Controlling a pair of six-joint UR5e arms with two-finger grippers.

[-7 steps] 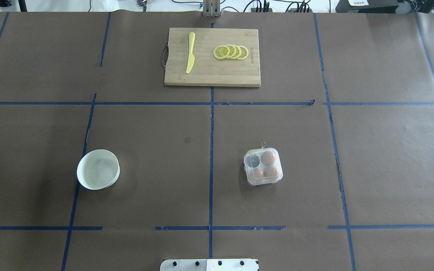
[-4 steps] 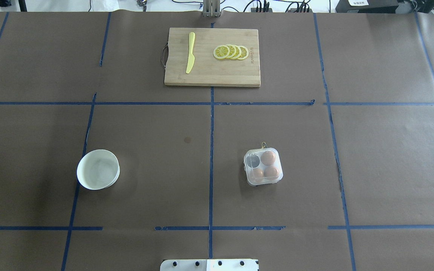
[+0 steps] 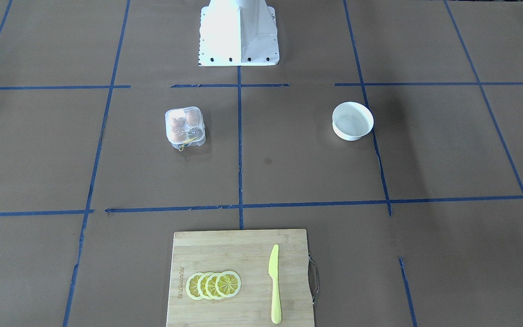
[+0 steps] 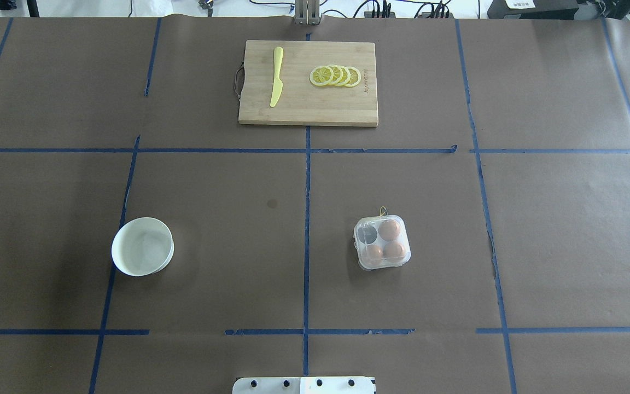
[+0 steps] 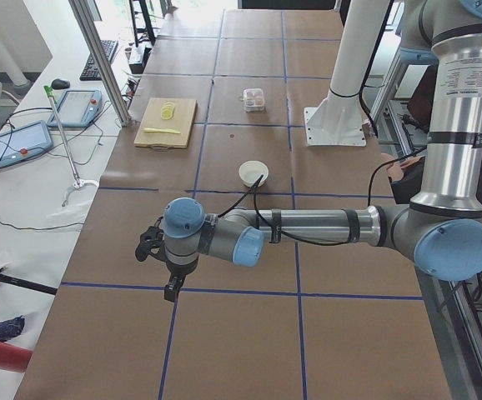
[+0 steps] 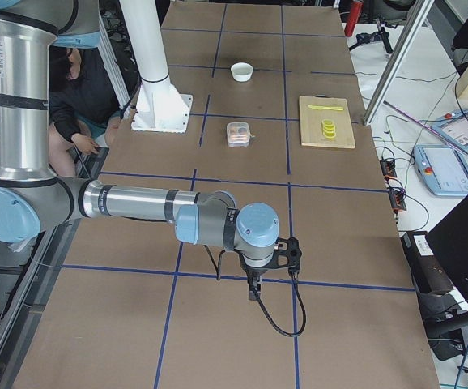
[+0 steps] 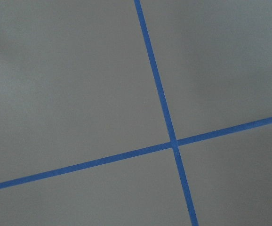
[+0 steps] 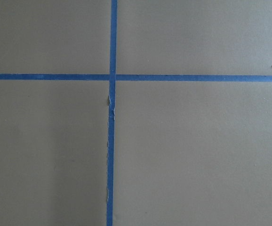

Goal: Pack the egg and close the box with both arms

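The clear four-cup box [image 4: 381, 242] stands right of the table's middle line, its lid down, with a bit of yellow string [image 3: 184, 144] at its far side. Three brown eggs sit inside: one [image 4: 389, 230] at the back right and two [image 4: 384, 251] in front. They look alike, so I cannot tell which is the task's egg. The fourth cup [image 4: 367, 234] looks dark and empty. The box also shows in the side views [image 5: 253, 99] [image 6: 238, 134]. My left gripper [image 5: 173, 292] and right gripper [image 6: 254, 293] hang over bare paper at the table's ends, far from the box. I cannot tell if either is open or shut.
A round white bowl [image 4: 143, 246] stands left of the middle and looks empty. A wooden cutting board [image 4: 308, 112] at the far edge bears a yellow knife [image 4: 276, 76] and lemon slices [image 4: 336, 75]. The white pedestal base [image 3: 239, 36] stands at the robot's edge. A person [image 6: 80, 105] sits behind it.
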